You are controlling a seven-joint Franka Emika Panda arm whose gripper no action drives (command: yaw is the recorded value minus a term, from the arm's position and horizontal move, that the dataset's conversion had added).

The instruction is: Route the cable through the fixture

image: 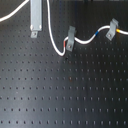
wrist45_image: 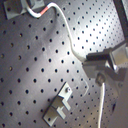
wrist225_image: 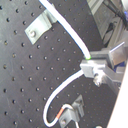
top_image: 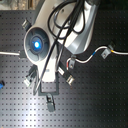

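The gripper [wrist45_image: 97, 67] is clamped narrow on the cable [wrist45_image: 70, 37], and both wrist views show the white cord pinched between its grey fingers [wrist225_image: 102, 67]. From that grasp the cable runs in a slack loop to the red-band clip [wrist225_image: 75, 107], where a red band sits right at the clip's mouth.

In the first exterior view the cable is already threaded through the red-band clip [image: 71, 39]. From there it snakes on to a second clip [image: 113, 29], where blue and yellow bands show, and leaves past the first exterior view's right edge. On the other side of the red-band clip the cord climbs steeply out of the frame.

The fixture [wrist45_image: 60, 107], a small upright grey clip with a forked foot, stands well apart from the red-band clip and nearer the gripper. Its slot is empty and the cord hangs just beside it without touching.

The fixture lies close along the cable's upper run, far from the red-band clip. In the second exterior view the arm [top_image: 55, 35] covers much of the board beside the red-band clip [top_image: 70, 62].

The black perforated board [image: 60, 95] is bare on the near side of the red-band clip, with open room there
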